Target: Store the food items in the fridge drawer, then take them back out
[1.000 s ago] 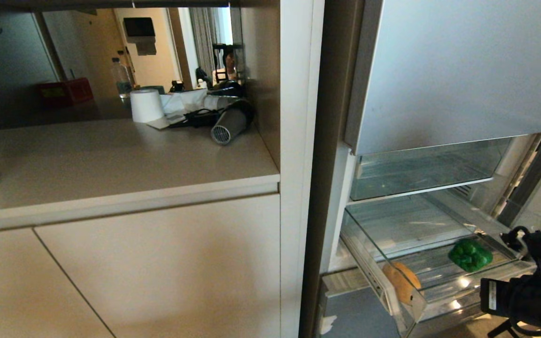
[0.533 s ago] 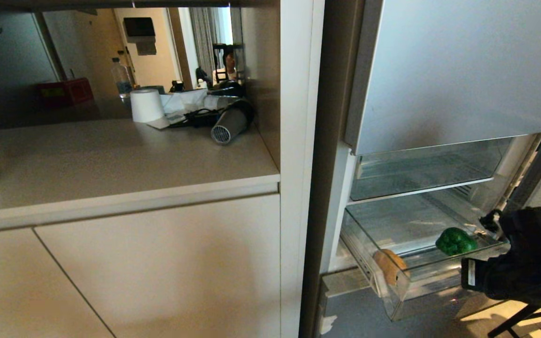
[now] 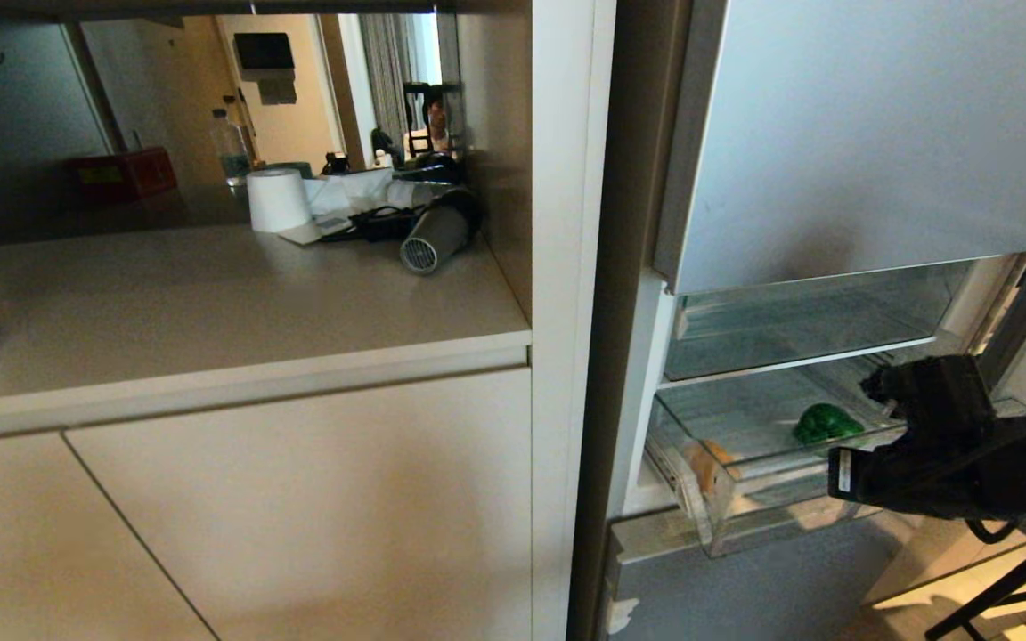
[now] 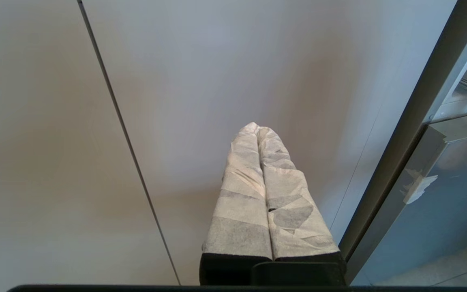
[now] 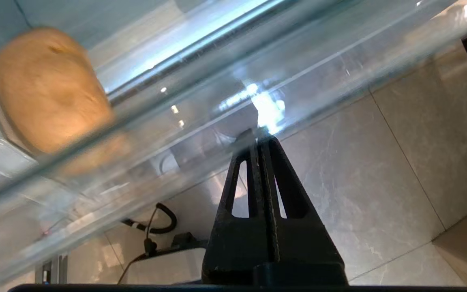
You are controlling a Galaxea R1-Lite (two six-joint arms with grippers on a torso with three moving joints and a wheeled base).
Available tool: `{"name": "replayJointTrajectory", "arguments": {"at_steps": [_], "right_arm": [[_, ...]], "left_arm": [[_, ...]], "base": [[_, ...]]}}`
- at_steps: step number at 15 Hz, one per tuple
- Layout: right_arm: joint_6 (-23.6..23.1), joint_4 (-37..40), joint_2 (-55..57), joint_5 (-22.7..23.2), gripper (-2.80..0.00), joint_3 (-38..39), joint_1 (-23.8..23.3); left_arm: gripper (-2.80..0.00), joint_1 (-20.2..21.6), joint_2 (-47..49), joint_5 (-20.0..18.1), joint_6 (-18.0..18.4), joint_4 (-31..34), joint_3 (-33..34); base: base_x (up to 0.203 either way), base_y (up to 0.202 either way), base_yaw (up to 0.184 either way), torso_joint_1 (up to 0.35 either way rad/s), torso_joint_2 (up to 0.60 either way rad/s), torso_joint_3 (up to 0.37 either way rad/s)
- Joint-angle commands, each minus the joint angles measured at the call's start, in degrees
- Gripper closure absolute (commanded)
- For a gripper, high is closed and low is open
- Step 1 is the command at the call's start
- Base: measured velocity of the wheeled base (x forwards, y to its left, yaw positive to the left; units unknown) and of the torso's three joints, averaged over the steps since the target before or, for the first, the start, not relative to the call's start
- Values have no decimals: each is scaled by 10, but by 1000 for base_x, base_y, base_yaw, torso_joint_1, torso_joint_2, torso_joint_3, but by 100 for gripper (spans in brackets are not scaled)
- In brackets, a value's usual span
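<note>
Resting inside the fridge drawer (image 3: 749,481): potato (image 3: 703,463) at front left corner, green bell pepper (image 3: 825,422) nearer drawer's right side. Likely light, rigid, slick clear plastic; best pushed at front wall. Right gripper (image 5: 258,136) pressed together, empty, tips against drawer front. Left gripper (image 4: 256,127) shut, parked left of drawer. Compared with earlier: drawer slid further into fridge.
</note>
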Motion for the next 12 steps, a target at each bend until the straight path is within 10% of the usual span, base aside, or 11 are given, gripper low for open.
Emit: {"name": "replayJointTrajectory", "arguments": {"at_steps": [1,12], "right_arm": [[1,-1,38,0,0,-28,0],[-4,-24,149,1,0,-170,0]], "left_arm": [[0,0,0,0,0,0,2],[0,0,0,0,0,0,2]], "base": [[0,0,0,0,0,0],[0,0,0,0,0,0]]}}
